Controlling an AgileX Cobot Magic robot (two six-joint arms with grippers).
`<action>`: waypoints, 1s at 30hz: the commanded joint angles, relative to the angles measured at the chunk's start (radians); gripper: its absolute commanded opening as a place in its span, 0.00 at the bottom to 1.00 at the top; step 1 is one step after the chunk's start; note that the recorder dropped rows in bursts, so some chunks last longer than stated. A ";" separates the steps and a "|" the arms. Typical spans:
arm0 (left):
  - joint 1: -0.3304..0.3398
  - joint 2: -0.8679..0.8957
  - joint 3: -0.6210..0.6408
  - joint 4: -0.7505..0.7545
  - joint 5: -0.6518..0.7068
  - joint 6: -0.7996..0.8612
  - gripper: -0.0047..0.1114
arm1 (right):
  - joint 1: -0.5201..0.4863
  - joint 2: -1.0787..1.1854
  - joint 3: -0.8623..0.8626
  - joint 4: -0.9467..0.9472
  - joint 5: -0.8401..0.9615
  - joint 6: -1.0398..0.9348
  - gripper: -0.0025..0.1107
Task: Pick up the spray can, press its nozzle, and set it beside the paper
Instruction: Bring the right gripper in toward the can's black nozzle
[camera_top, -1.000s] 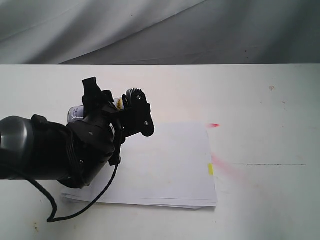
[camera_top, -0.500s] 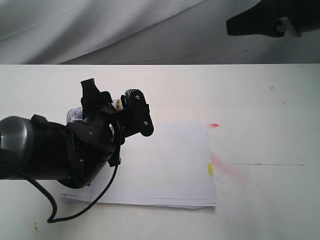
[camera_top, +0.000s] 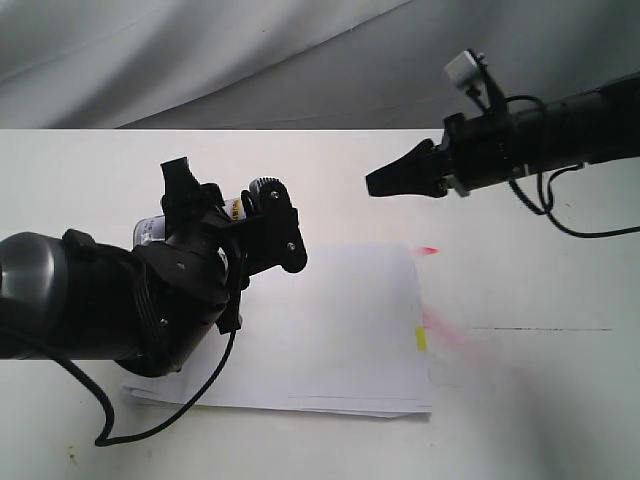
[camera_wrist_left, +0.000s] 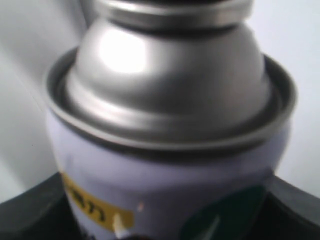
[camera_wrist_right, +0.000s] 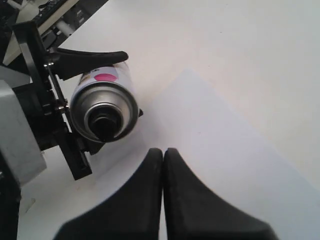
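Evidently the left gripper (camera_top: 232, 210) clamps the spray can (camera_wrist_right: 122, 102) tilted, nozzle (camera_wrist_right: 103, 123) facing right, so the right gripper (camera_top: 372, 184), jaws pressed together, can push it.

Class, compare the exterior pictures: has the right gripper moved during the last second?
Yes. The right gripper has come in from the upper right, down and leftward, toward the paper.

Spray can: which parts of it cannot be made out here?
Exterior view: left gripper covers most of the spray can; label too small.
Left wrist view: nozzle cut off by the top edge; label blurred.
Right wrist view: body mostly hidden behind its dome.
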 joint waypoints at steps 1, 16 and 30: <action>-0.004 -0.008 0.000 0.018 0.028 -0.012 0.04 | 0.070 0.006 -0.006 0.063 -0.051 -0.047 0.02; -0.004 -0.008 0.000 0.018 0.028 -0.011 0.04 | 0.136 0.006 -0.006 -0.023 -0.048 -0.127 0.02; -0.004 -0.008 0.000 0.018 0.028 -0.011 0.04 | 0.163 0.006 -0.006 0.063 -0.120 -0.227 0.02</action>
